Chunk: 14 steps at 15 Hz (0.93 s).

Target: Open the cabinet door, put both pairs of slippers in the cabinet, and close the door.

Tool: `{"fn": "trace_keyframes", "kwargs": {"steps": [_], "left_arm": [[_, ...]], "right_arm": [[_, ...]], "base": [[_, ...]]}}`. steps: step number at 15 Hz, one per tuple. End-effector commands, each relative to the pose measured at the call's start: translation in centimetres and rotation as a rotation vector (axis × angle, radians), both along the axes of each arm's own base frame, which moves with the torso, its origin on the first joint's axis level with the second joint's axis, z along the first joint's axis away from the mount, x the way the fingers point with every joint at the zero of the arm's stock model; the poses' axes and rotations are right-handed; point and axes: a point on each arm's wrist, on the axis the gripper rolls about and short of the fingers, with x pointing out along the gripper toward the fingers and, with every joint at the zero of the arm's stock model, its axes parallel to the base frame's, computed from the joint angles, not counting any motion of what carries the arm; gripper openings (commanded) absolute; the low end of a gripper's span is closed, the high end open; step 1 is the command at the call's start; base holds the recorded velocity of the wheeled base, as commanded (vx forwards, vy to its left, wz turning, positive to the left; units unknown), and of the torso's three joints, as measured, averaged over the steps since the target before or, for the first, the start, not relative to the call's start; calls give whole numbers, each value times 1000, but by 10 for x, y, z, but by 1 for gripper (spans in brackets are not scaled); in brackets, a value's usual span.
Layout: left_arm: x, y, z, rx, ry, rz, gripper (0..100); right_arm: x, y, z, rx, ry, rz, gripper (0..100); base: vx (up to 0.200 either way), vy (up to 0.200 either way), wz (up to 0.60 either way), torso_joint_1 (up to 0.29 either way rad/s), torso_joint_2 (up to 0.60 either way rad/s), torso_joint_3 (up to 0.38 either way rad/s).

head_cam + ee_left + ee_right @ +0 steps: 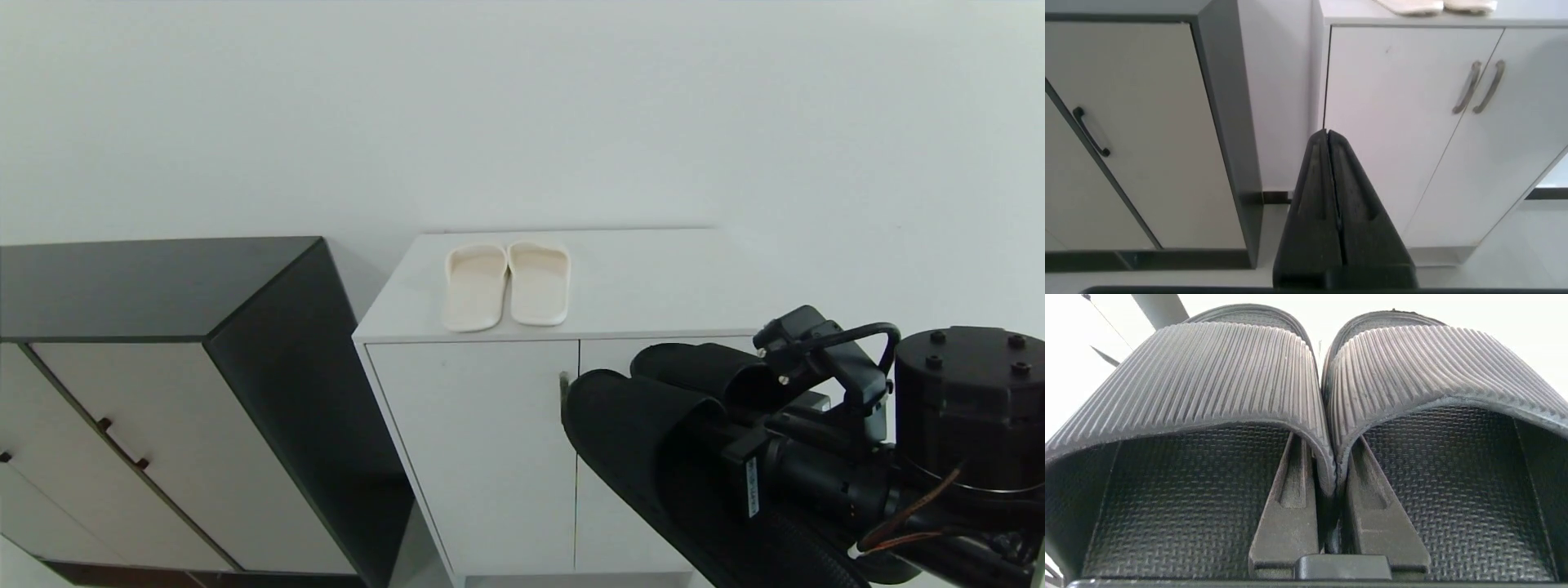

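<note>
A cream pair of slippers (506, 284) lies side by side on top of the white cabinet (482, 441), near its left end. Both cabinet doors are shut, and their two metal handles (1478, 86) meet at the middle. My right gripper (1325, 453) is shut on the black pair of slippers (653, 425), pinching their two inner walls together. It holds them in the air in front of the right door, toes toward the cabinet. My left gripper (1328, 140) is shut on nothing and sits low, facing the gap between the two cabinets.
A dark cabinet (269, 367) with pale doors and black handles stands close to the left of the white one. A plain wall rises behind both. The right half of the white cabinet's top (653, 278) is bare.
</note>
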Motion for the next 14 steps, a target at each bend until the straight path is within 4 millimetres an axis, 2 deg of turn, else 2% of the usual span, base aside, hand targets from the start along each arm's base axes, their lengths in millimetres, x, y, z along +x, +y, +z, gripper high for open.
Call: {"fn": "trace_keyframes", "kwargs": {"steps": [1, 7, 8, 14], "left_arm": [[0, 0, 0, 1, -1, 1, 0], [0, 0, 0, 0, -1, 1, 0], [0, 0, 0, -2, -1, 1, 100], [0, 0, 0, 1, -1, -1, 100]], "right_arm": [[0, 0, -2, -5, 5, -1, 0], [-2, -1, -6, -17, 14, 2, 0], [-2, -1, -5, -16, 13, 4, 0], [-5, -3, -6, -15, 19, 27, 0]], "base": [[0, 0, 0, -212, 535, 305], [0, 0, 0, -215, 531, 318], [0, 0, 0, -188, 505, 305], [0, 0, 0, -177, 500, 317]]}}
